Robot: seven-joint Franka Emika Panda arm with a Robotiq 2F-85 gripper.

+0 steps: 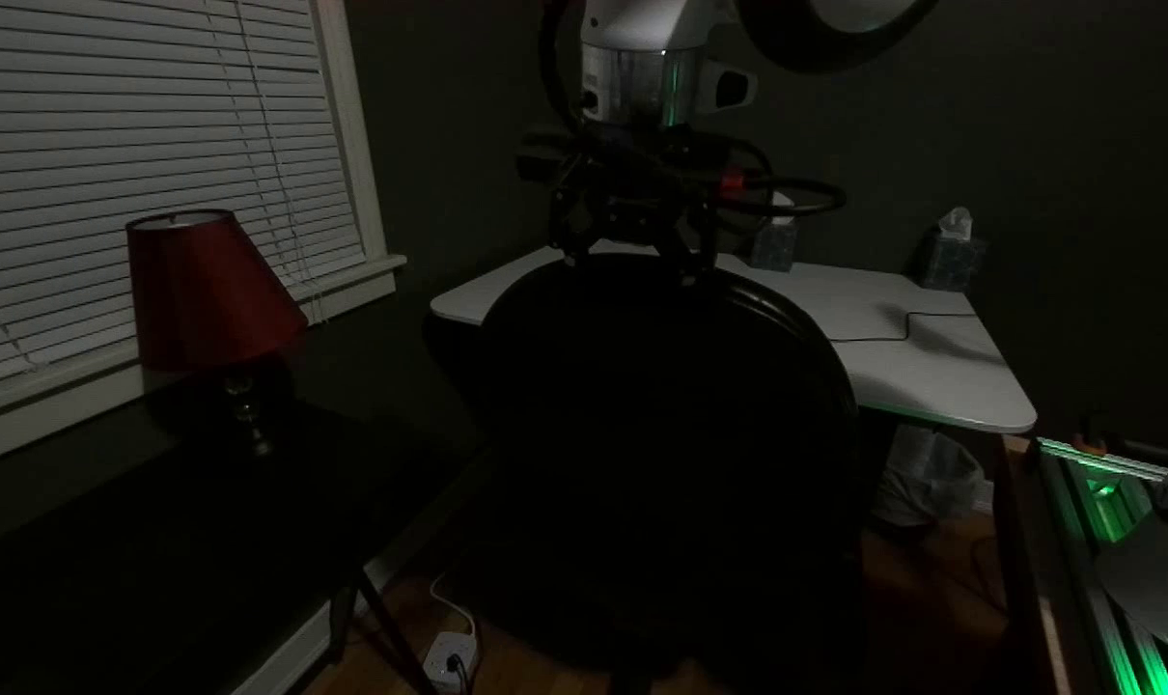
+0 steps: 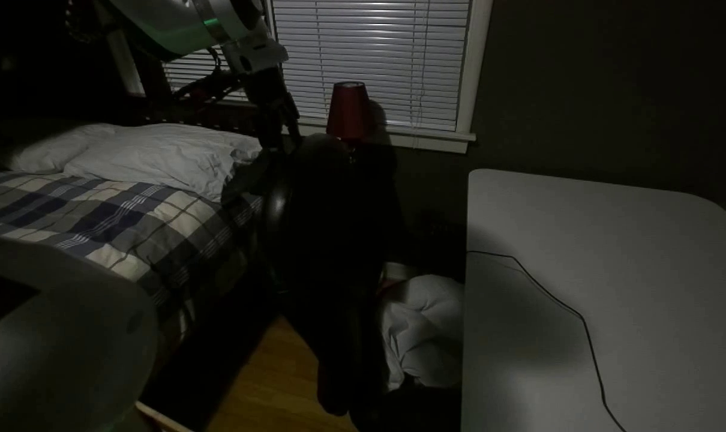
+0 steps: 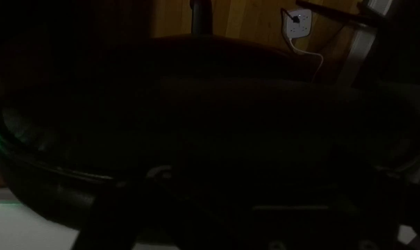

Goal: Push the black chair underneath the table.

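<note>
The black office chair stands between the claw and the white counter, and the coming push turns on that order. In an exterior view that catches the backrest nearly edge-on, the claw is at its upper end, on the side toward the plaid-covered bed, with the counter across on the opposite side. From the claw, then, the bulk of the chair lies down and toward the counter. The claw's fingers are spread apart with nothing clamped in them, set side by side along the backrest's rounded top. In the wrist view the backrest's broad axis runs left to right, roughly parallel to the line joining the fingers, so they do not seem to straddle its thickness. Whether the tips touch the upholstery is too dark to tell. A gap shows between the upper backrest and the counter; lower down, darkness hides how far the chair reaches. The push looks unfinished, and probably wants a level drive square to that broad face, near its middle, since force high up or off to one end could tip or swivel the chair. A pale bag or liner, low between chair and counter, might get in the way.
</note>
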